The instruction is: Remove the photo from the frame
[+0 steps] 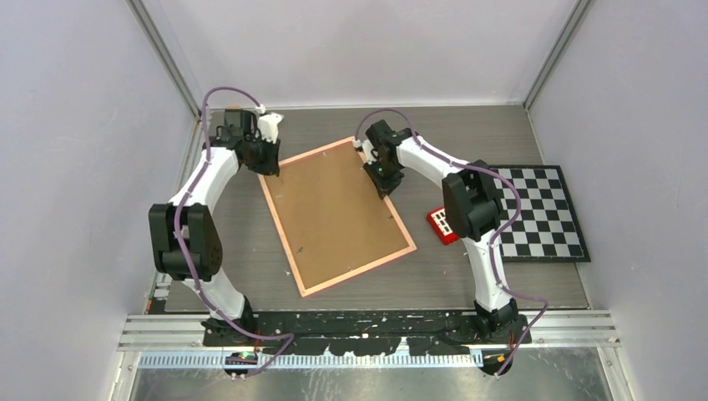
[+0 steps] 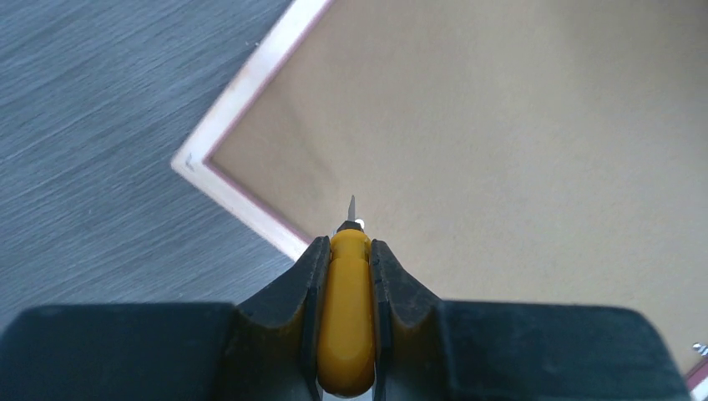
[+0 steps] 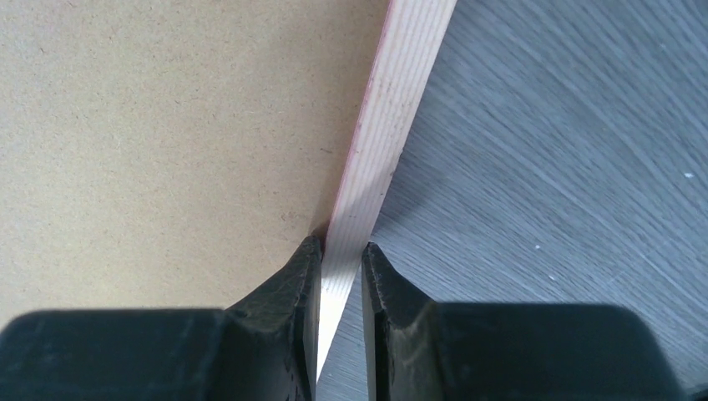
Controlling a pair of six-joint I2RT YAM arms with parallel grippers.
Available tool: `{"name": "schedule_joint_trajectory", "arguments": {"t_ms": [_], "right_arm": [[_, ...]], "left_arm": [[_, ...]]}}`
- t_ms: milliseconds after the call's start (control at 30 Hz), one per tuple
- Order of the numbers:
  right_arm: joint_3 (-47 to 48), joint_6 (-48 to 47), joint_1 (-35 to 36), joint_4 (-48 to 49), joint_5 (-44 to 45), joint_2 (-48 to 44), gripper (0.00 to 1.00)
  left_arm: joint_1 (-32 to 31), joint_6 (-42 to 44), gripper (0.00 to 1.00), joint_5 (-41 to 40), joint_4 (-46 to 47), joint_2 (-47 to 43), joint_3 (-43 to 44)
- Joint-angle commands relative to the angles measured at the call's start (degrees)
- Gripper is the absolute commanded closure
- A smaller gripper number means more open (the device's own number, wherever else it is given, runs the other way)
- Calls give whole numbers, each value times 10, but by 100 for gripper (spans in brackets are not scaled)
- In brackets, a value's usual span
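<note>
While your left fingers [image 2: 324,251] pinch the one yellow-handled tool [image 2: 348,317], metal tip over the brown fibreboard back, the single pink-bordered rectangular frame [image 1: 359,270] lies face-down mid-worktop [image 1: 451,280], photo presumably hidden beneath. Your right fingers [image 3: 313,251] clamp narrowly on its right border. Careful: a slipping tip could gouge the board, or the frame could skate.

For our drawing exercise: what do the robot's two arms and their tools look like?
The left arm and right arm have glossy white shells joined by bulky black joint housings. A thin purple cable loops along each. The left tool and right tool each have two matte black tapered fingers.
</note>
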Motion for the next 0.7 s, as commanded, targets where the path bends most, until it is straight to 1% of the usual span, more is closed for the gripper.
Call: {"name": "schedule_joint_trajectory", "arguments": {"t_ms": [0,167,333,400,500,533,667], "right_arm": [[-22,-70,37,-5,-29,-3,100],[-41,-96,37,-13,-85,-28,99],[-41,-138,24,-19,-88,-35,99],[-13,-161,11,-24,-82,-22,99],[61,-199,-3,-51,-87,12,99],[96,-215,-4,-61,-90,23,99],[174,-280,-2,-96,-117,64,100]], "left_arm": [[11,-51,100,31,1,-60,21],[13,-75,100,40,-9,-95,4],[14,-79,100,40,-13,-124,-17],[14,-74,100,40,-19,-127,-22],[13,-61,100,44,-37,-124,-18],[13,-55,100,49,-41,-124,-17],[13,-29,100,66,-37,-129,-20]]}}
